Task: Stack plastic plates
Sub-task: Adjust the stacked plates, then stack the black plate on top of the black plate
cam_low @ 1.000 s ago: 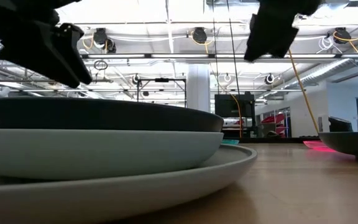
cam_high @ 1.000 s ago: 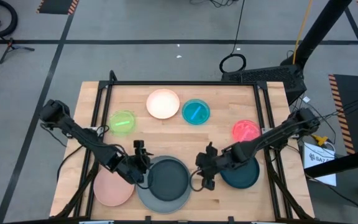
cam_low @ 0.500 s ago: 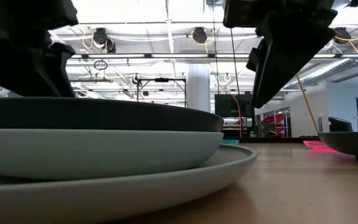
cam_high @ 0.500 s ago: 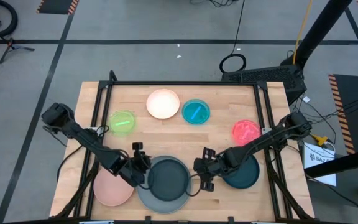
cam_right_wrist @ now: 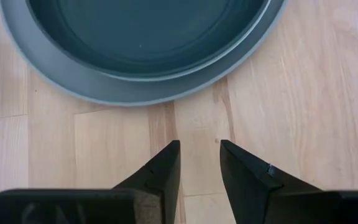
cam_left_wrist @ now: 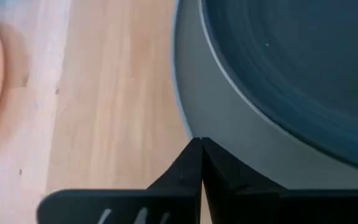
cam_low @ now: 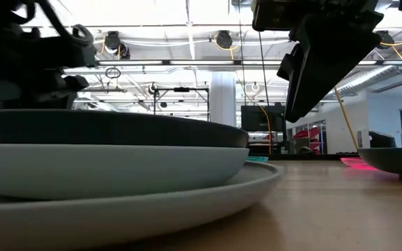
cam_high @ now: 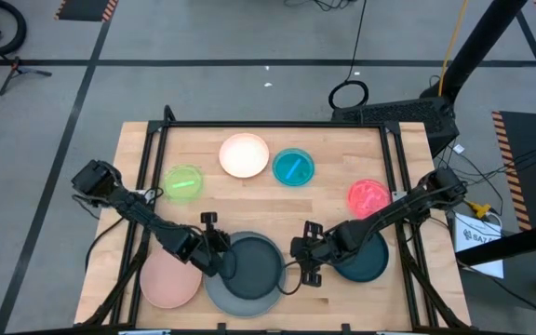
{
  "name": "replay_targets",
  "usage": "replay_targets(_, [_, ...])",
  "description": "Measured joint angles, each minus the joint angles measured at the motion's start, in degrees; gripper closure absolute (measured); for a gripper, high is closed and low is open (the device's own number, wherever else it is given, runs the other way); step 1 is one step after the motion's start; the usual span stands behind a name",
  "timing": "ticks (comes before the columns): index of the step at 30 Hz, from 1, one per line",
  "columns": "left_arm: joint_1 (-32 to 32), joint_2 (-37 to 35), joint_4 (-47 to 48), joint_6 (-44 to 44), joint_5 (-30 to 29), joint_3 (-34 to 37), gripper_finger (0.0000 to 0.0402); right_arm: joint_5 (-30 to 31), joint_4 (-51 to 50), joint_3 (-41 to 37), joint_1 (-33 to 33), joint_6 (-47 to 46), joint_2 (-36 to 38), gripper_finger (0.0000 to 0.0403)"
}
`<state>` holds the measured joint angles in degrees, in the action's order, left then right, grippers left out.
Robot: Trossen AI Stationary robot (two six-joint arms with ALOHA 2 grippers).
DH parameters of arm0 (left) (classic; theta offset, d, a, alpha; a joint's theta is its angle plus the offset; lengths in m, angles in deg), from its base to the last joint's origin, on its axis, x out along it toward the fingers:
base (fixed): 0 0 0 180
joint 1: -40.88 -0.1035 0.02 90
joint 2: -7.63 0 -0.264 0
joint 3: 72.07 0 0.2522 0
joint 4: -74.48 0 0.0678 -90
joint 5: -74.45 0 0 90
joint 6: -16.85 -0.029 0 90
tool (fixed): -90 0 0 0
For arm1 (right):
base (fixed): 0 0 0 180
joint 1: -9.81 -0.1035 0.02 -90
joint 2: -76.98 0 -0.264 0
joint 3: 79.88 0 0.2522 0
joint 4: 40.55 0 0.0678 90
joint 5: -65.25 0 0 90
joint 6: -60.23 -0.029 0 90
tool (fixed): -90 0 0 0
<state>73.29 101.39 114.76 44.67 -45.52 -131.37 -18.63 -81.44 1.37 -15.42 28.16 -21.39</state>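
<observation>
Near the table's front edge stands a stack: a large grey plate (cam_high: 220, 290) at the bottom, a light blue plate (cam_low: 117, 171) on it and a black plate (cam_high: 252, 266) on top. My left gripper (cam_high: 222, 262) is shut, its tips at the grey plate's left rim. My right gripper (cam_high: 305, 263) is open just right of the stack, above bare wood, with nothing between its fingers (cam_right_wrist: 168, 165). A salmon pink plate (cam_high: 167, 280) lies left of the stack. A dark teal plate (cam_high: 366, 262) lies to the right, partly under my right arm. My left gripper (cam_left_wrist: 199, 144) has its shut fingertips at the outer left rim of the grey plate (cam_left_wrist: 194, 118), slanting down from the table's left. Whether the tips touch the rim, I cannot tell. Nothing sits between the fingers.
Farther back on the table lie a lime green dish (cam_high: 182, 182), a cream plate (cam_high: 244, 155), a cyan dish (cam_high: 293, 167) and a pink-red dish (cam_high: 368, 195). A dark frame rail (cam_high: 277, 125) borders the table's far edge. Bare wood lies between the stack and the far dishes.
My left gripper has shut, come down and gone a little toward the stack's left rim. My right gripper moved down and slightly toward the stack early in the second, then kept still, staying open.
</observation>
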Motion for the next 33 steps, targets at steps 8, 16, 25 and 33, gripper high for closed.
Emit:
replay_targets(8, [-4.62, -0.02, 5.17, -1.82, -1.68, -0.09, 0.0396, 0.03, -0.78, -0.02, 0.00, 0.26, 0.00, 0.0294])
replay_targets(16, [-10.01, 0.02, 6.12, -2.33, -3.03, 0.00, 0.0397, 0.03, -2.78, -0.02, 0.00, -0.40, 0.02, 0.0294])
replay_targets(25, [-9.78, -6.60, 6.47, -5.20, -11.97, 0.02, 0.0397, -2.65, -26.11, 4.12, 0.52, -18.65, 0.64, 0.0294])
replay_targets(33, [-9.18, -22.17, 6.39, -8.28, -27.62, 0.02, 0.0398, -11.39, -34.63, 8.52, 0.37, -33.90, 0.74, 0.0294])
